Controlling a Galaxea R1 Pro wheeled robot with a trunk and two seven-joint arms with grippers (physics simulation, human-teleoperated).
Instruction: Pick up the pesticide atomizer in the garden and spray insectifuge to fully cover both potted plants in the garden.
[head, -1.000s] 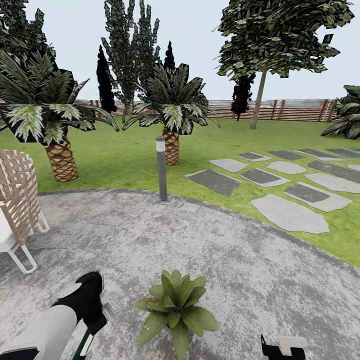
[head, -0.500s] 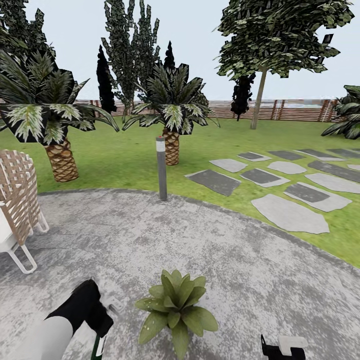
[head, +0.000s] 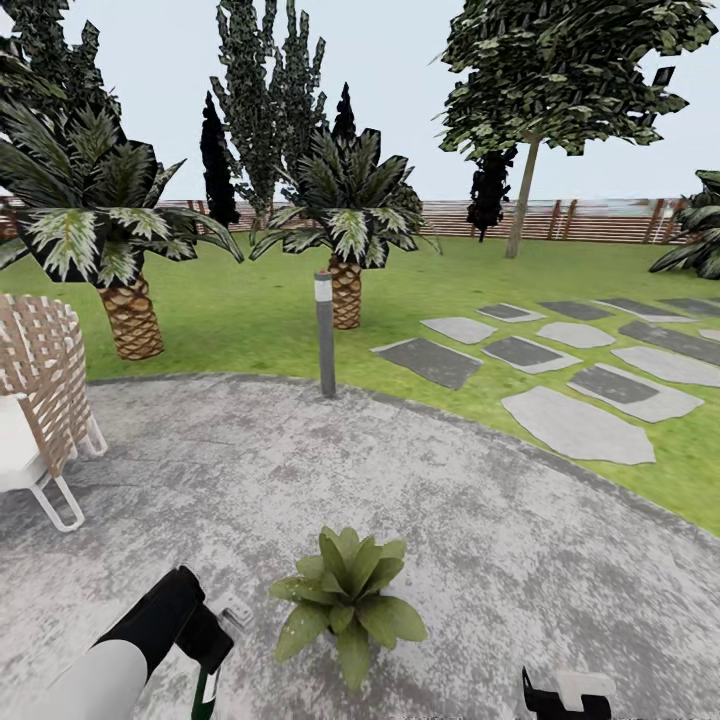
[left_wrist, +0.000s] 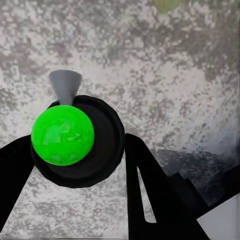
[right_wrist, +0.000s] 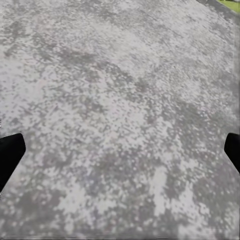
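My left gripper (head: 212, 642) is shut on the pesticide atomizer (head: 205, 693), low at the left of the head view. A dark green part of the bottle hangs below the fingers. In the left wrist view the atomizer (left_wrist: 65, 135) shows a bright green round top, a black collar and a grey nozzle, held between the black fingers (left_wrist: 150, 190). One potted plant (head: 345, 600), a rosette of broad green leaves, stands on the grey paving just right of that gripper. I cannot tell whether insectifuge lies on its leaves. My right gripper (head: 565, 695) hangs open over bare paving (right_wrist: 120, 150).
A grey bollard lamp (head: 325, 335) stands at the paving's far edge. A woven chair (head: 40, 400) is at the left. Two palms (head: 345, 290) grow on the lawn behind, stepping stones (head: 575, 425) run off to the right, and a slat fence (head: 560, 220) closes the back.
The head view has shifted slightly. My left arm has sunk and swung a little right, bringing the atomizer closer to the potted plant. The right gripper has stayed put.
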